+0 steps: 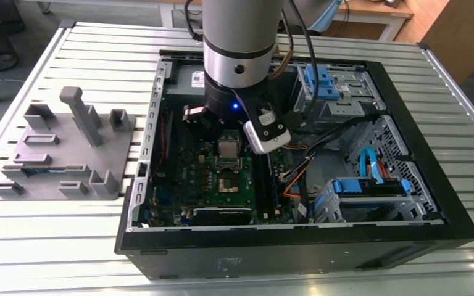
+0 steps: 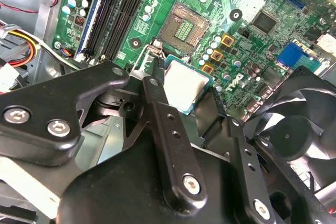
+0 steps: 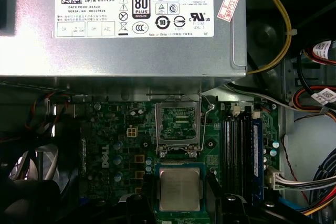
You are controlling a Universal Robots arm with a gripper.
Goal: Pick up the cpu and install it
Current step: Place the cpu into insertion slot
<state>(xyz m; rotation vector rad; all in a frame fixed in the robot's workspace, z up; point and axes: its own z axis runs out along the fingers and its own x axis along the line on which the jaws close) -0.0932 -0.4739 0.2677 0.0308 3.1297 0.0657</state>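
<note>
Item: gripper [image 2: 186, 95], clenched on the cpu [image 3: 180, 189], one black finger [image 2: 157, 103] against each of two opposite edges, silvery top upward. Location: cpu held level above the green motherboard [image 3: 121, 145] inside the open computer case [image 1: 303, 246], just beside the open socket [image 3: 178, 127] and not seated in it. Adjacent: grey power supply [image 3: 131, 51] with white label beyond the socket, black memory slots [image 3: 239, 150] alongside.

Cpu [image 3: 180, 189] in both wrist views: small flat sq. chip [image 2: 186, 84], silvery-grey top, thin darker rim. Top face up, roughly level w/ the board. Pinched on two opp. edges by the gripper [image 3: 181, 203], just beside the open socket [image 3: 178, 124], not seated.
</note>
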